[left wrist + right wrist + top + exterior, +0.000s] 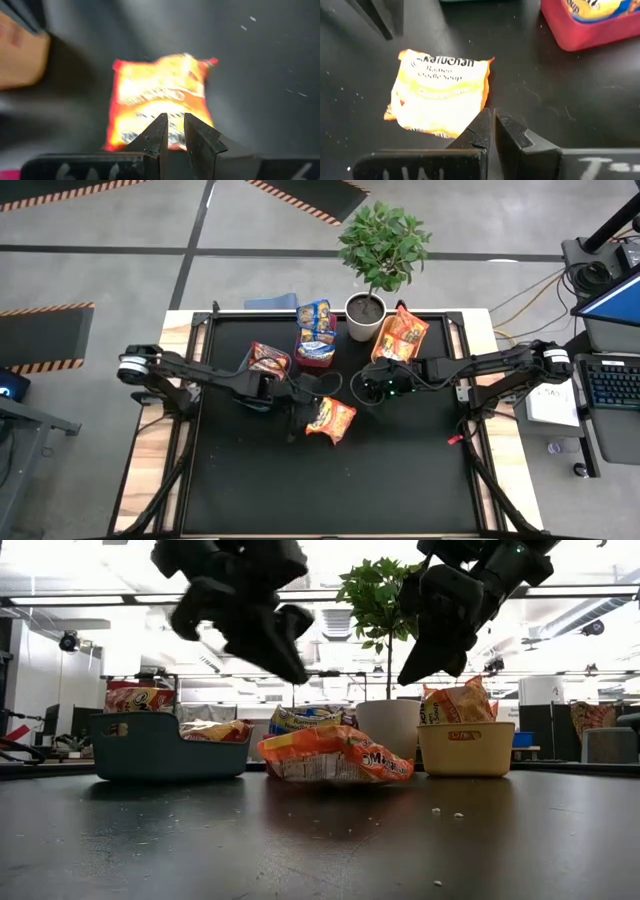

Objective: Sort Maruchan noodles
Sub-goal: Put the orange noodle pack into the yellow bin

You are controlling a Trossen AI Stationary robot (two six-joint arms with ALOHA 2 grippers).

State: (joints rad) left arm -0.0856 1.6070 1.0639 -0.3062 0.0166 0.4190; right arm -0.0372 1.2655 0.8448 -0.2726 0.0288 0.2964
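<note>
One orange-yellow noodle packet (331, 418) lies flat on the black table, between my two grippers; it also shows in the low view (336, 756). My left gripper (299, 410) hangs above its left side, all but shut and empty (173, 131). My right gripper (369, 391) hangs above and to the far right of it, shut and empty (491, 126). In the low view both grippers (298, 668) (412, 672) are well clear of the table. Other packets rest in three bins at the back.
A teal bin (262, 370) with a red-maroon packet, a red bin (316, 356) with blue-yellow packets and a cream-orange bin (388, 356) with orange packets stand along the far side. A potted plant (365, 315) stands between them. The near half of the table is bare.
</note>
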